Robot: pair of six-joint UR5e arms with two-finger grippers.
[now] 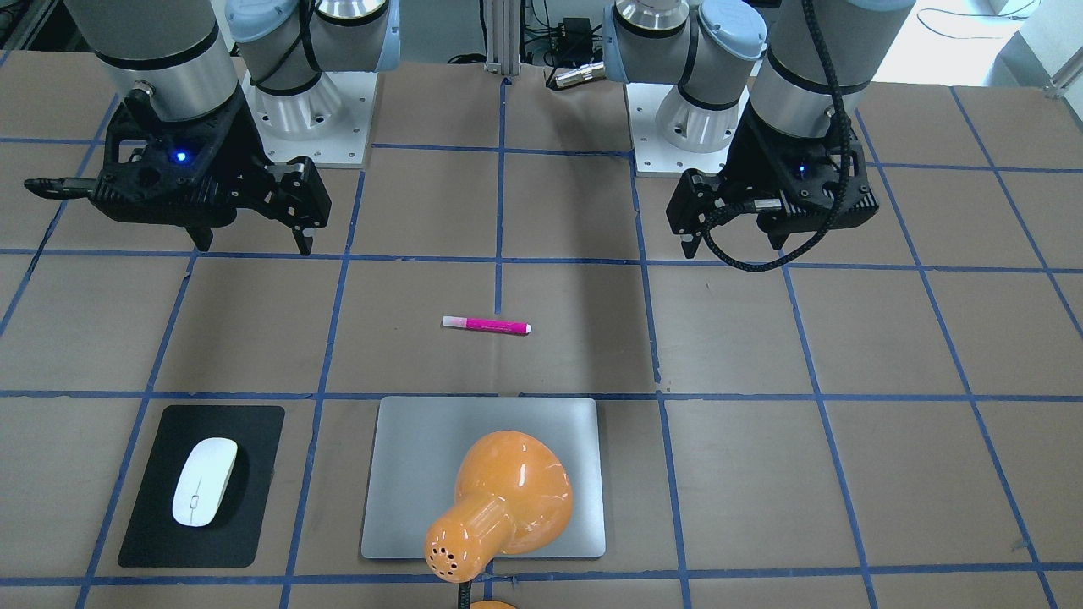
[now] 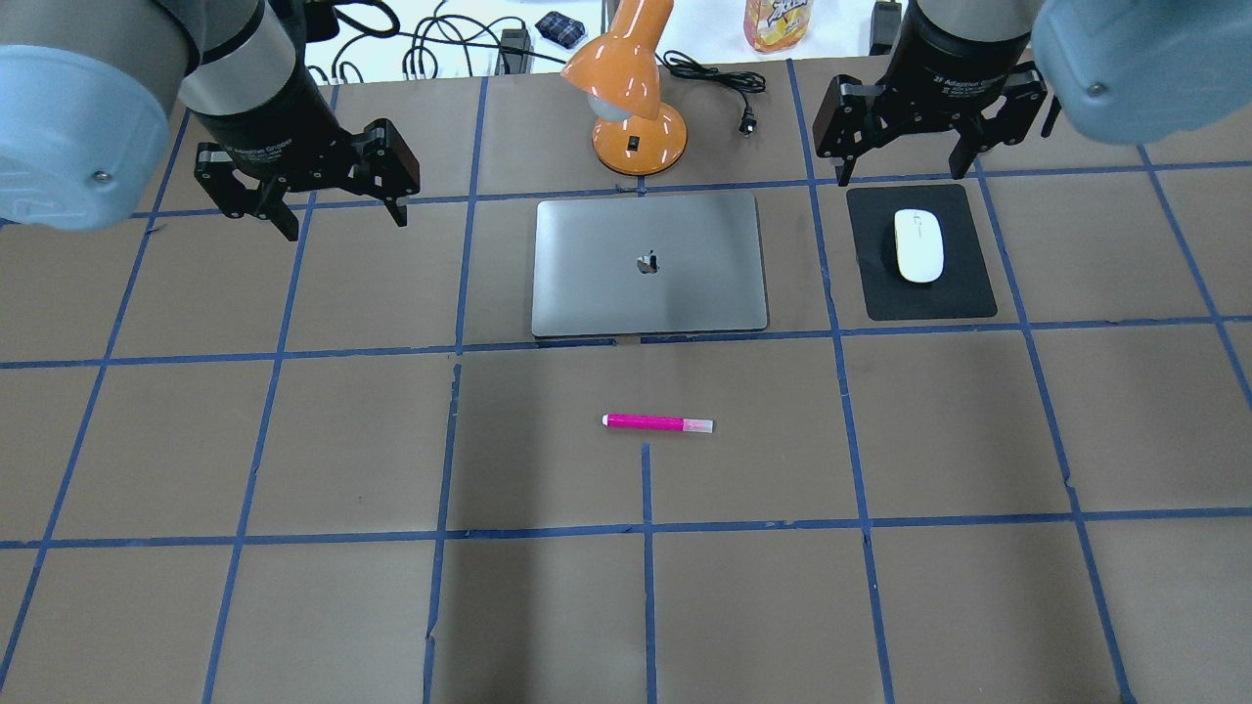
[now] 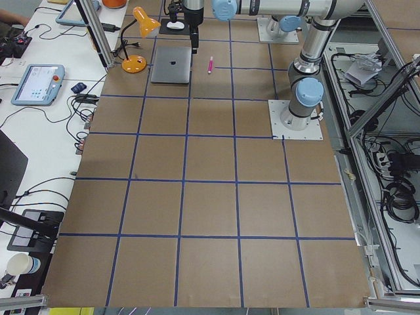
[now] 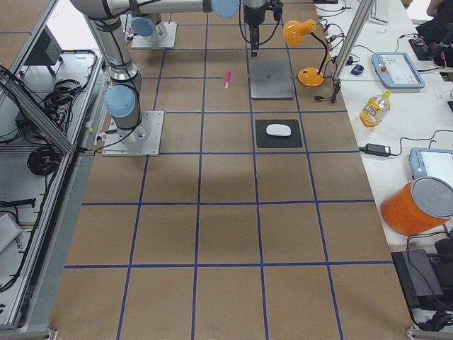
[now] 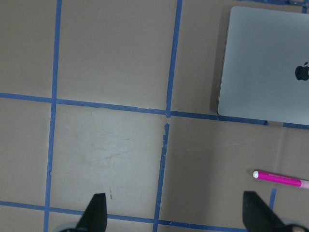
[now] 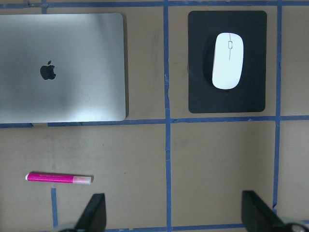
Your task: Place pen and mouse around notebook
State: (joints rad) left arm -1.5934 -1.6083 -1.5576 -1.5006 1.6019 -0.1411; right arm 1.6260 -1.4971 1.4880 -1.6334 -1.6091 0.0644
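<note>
1. Pen (image 2: 657,422) lies flat on the table (image 2: 293,440), on the robot's side of the notebook (image 2: 649,264) and apart from it. It is parallel to the notebook's near edge, long white end toward the robot's right.
2. Mouse (image 2: 918,245) sits on a black mat (image 2: 880,293) just right of the notebook.
3. Orange lamp (image 2: 631,88) stands at the notebook's far edge.
4. Left gripper (image 2: 346,225) hangs over bare table, left of the notebook; jaws spread, empty.
5. Right gripper (image 2: 902,174) hangs over bare table, on the robot's side of the mat; jaws spread, empty.
</note>
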